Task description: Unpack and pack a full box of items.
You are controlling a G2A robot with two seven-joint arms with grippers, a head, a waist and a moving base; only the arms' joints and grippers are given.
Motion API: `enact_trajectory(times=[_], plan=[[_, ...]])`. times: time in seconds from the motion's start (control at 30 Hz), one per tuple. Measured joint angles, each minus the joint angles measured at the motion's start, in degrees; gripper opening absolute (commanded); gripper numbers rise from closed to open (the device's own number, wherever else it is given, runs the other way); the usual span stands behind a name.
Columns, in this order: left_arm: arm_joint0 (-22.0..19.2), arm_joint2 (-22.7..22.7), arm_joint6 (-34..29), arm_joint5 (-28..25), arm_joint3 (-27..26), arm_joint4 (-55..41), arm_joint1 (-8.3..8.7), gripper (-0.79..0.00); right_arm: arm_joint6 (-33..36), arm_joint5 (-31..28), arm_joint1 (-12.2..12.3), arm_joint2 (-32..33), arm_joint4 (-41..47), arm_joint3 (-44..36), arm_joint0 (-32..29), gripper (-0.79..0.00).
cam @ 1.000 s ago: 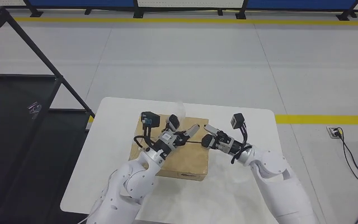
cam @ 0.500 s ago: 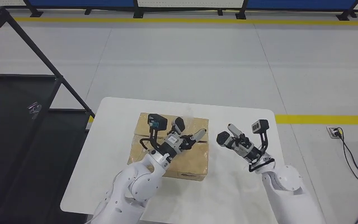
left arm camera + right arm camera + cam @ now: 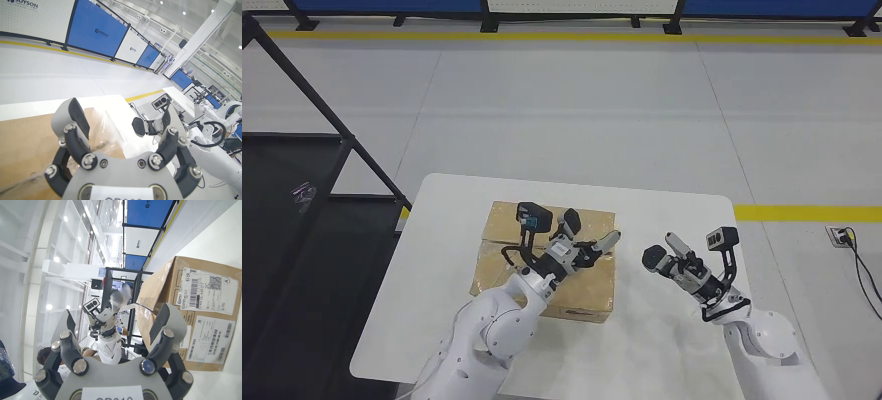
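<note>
Right pincer [image 3: 665, 250], spread and empty, has backed off the box [image 3: 500, 262] toward the desk's [image 3: 432, 300] right edge while the left pincer [image 3: 590, 230], also spread, stays over the mid-desk box's lifted clear tape [image 3: 128, 307], so we judge unsealing underway.

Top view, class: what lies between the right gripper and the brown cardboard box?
A bare strip of white tabletop separates the right gripper from the brown cardboard box; the top view shows it.
</note>
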Motion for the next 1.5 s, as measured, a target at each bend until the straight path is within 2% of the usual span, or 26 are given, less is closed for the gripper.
enact_trajectory(times=[0.37, 0.47, 0.8, 0.9, 1.0, 1.13, 1.27, 1.33, 1.43, 1.5], plan=[[-1.3, 2.0, 0.2, 0.5, -0.5, 1.0, -0.93, 0.000, 0.3, -0.3, 0.4, 0.4, 0.7, 0.1, -0.9, 0.000], [-0.8, 1.8, 0.7, -0.1, -2.1, 0.8, -1.02, 0.000, 0.3, -0.3, 0.5, 0.3, 0.8, 0.3, -0.9, 0.000], [2.7, -4.0, 1.6, -3.4, -11.6, -4.8, -0.46, 0.000, 0.6, 0.0, 0.6, -1.0, 1.2, 2.2, 1.3, 0.000], [4.7, -7.3, 2.5, -5.0, -15.3, -7.5, -0.08, 0.000, 0.6, 0.1, 0.6, -1.4, 1.2, 2.6, 1.9, 0.000], [7.4, -12.5, 4.3, -6.9, -19.4, -10.2, 0.49, 0.000, 0.6, 0.2, 0.6, -1.6, 1.1, 3.1, 2.5, 0.000], [13.1, -24.2, 3.7, -9.2, -22.6, -20.2, 1.61, 0.000, 0.7, 0.1, 0.8, -1.8, 0.2, 3.3, 2.9, 0.000], [17.3, -38.2, -4.6, -9.7, -20.2, -33.9, 3.04, 0.000, 2.4, -1.2, 1.1, -2.2, -2.9, 2.1, 3.2, 0.000], [18.7, -44.6, -10.0, -9.8, -17.3, -39.5, 3.77, 0.000, 2.0, 0.5, 1.2, -2.2, -4.4, 2.0, 3.4, 0.000], [21.2, -51.4, -18.0, -11.2, -13.4, -45.5, 4.71, 0.000, 1.7, 0.5, 1.2, -2.1, -4.3, 2.1, 3.4, 0.000], [23.1, -54.0, -22.2, -13.0, -11.8, -45.8, 5.16, 0.000, 1.7, 0.4, 1.2, -2.1, -4.3, 2.1, 3.4, 0.000]])
